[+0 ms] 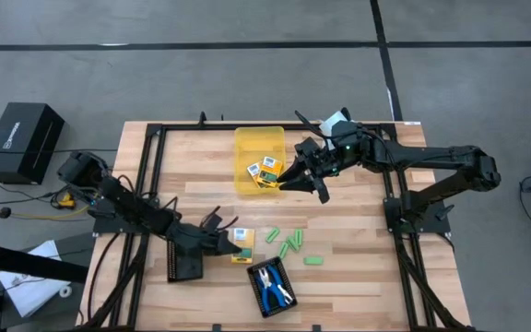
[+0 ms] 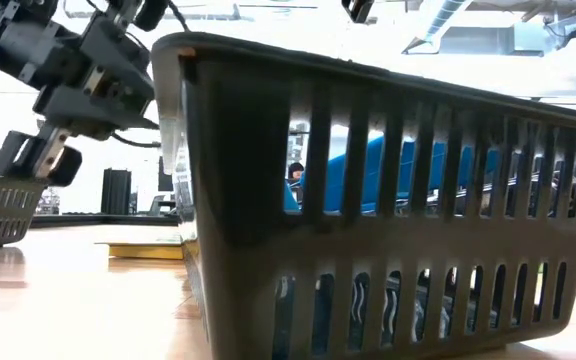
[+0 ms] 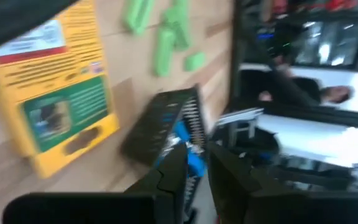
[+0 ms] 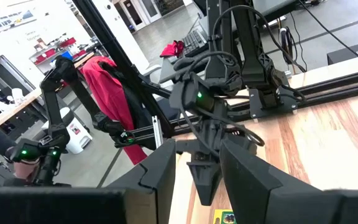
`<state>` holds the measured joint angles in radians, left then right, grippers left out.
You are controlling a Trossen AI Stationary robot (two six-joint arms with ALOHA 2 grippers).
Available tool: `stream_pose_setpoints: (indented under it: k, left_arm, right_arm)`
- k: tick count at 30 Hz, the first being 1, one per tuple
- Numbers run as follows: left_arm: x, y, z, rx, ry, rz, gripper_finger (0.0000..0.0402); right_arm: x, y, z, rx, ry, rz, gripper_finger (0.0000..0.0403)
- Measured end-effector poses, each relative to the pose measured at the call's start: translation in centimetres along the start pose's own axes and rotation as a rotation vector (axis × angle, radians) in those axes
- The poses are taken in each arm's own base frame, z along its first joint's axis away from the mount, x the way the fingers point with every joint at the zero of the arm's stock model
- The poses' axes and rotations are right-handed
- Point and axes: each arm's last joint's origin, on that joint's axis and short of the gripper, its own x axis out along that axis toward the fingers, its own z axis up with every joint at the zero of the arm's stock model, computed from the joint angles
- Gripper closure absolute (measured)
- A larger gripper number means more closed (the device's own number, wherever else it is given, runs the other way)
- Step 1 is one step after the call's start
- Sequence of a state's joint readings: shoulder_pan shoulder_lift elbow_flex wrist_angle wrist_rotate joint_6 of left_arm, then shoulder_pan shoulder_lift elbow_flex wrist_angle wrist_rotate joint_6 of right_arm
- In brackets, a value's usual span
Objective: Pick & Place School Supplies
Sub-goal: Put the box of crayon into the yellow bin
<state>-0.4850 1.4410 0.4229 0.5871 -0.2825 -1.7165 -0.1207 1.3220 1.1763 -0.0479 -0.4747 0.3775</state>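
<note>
My left pincer [image 1: 231,242] sits low over the wooden slatted surface [image 1: 358,277], right at the small yellow-orange printed cardboard box [image 1: 241,241] that lies well apart from the translucent yellow plastic bin [image 1: 258,138], on the near side of it. The wrist view shows that box flat on the wood w/ nothing round it, so I judge I'm not gripping it; whether my fingers are apart or together I can't tell, the view being too smeared.

My right pincer [image 1: 289,183] hangs at the bin's near corner, fingers apart w/ nothing between them. Two more boxes [image 1: 264,171] lie inside the bin, which I take as the drop-off spot, hence that arm's position.

The little light-green plastic sticks and blocks [image 1: 289,244] lie scattered on the wood, further from the bin than the lone box's side, prob. waiting their turn. The blue-handled scissor-like tools [image 1: 270,286] rest in a black rectangular slotted tray [image 1: 257,297], furthest from the bin.
</note>
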Motion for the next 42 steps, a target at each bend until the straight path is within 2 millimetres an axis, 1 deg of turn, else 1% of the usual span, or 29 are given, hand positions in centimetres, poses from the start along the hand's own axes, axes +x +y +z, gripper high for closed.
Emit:
stream_pose_setpoints:
  k: [4,9,18,22,33,36,42]
  left_arm:
    - [0.0,0.5,0.0,0.012,0.017,0.05,0.0325]
    - [-0.2,1.9,-0.1,0.004,0.078,0.201,0.0323]
    - [-0.2,1.9,-0.1,-0.031,0.093,0.208,0.0324]
    - [0.0,2.4,-0.1,-0.051,0.112,0.243,0.0324]
    - [1.8,4.2,-0.5,-0.082,0.132,0.269,0.0324]
    - [2.3,4.3,-0.6,-0.1,0.138,0.246,0.0324]
    - [2.4,4.4,-0.7,-0.102,0.166,0.254,0.0324]
  right_arm:
    - [0.0,-0.1,0.0,0.0,-0.001,-0.002,0.0285]
    - [-0.2,-0.4,0.2,0.002,-0.007,-0.014,0.0285]
    - [-0.4,-0.8,0.3,0.003,-0.006,-0.007,0.0285]
    - [-0.5,-0.9,0.4,0.003,-0.008,-0.01,0.0285]
    - [-0.5,-0.9,0.4,-0.008,-0.008,-0.01,0.0285]
    - [-0.5,-0.9,0.4,-0.008,-0.004,-0.002,0.0285]
    - [-0.5,-0.8,0.3,-0.008,0.003,0.014,0.0285]
